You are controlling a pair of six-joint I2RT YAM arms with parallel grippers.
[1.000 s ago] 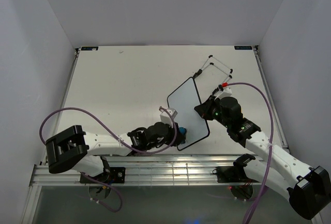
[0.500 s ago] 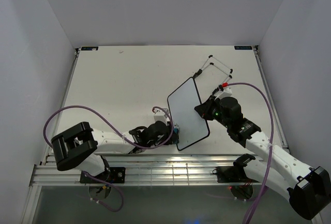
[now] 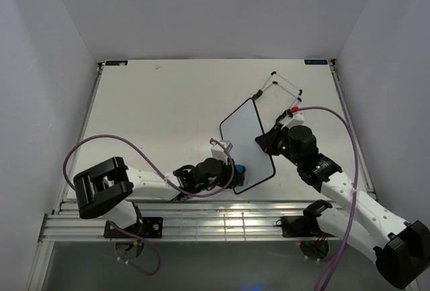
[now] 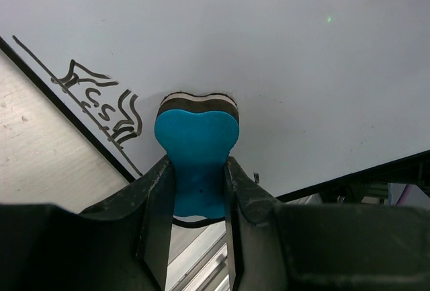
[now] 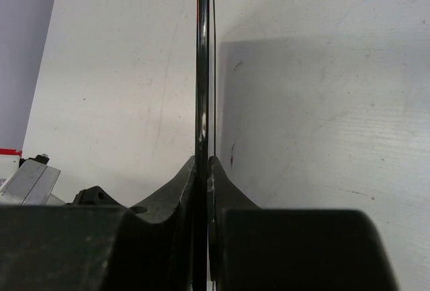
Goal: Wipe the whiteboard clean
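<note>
The whiteboard is a white board with a thin black frame, lying tilted near the table's middle right. My right gripper is shut on its right edge; in the right wrist view the board shows edge-on between the jaws. My left gripper is shut on a blue eraser, whose felt end presses on the board's surface. Black handwriting remains along the board's edge, left of the eraser. The eraser shows at the board's near corner in the top view.
A silver wire stand with black joints stands behind the board at the back right. Purple cables loop from both arms. An aluminium rail runs along the table's near edge. White walls close in the left, right and back sides.
My left gripper with the eraser pulled back left off the board, then moved right again onto its near corner. The board and right gripper shifted slightly right.
</note>
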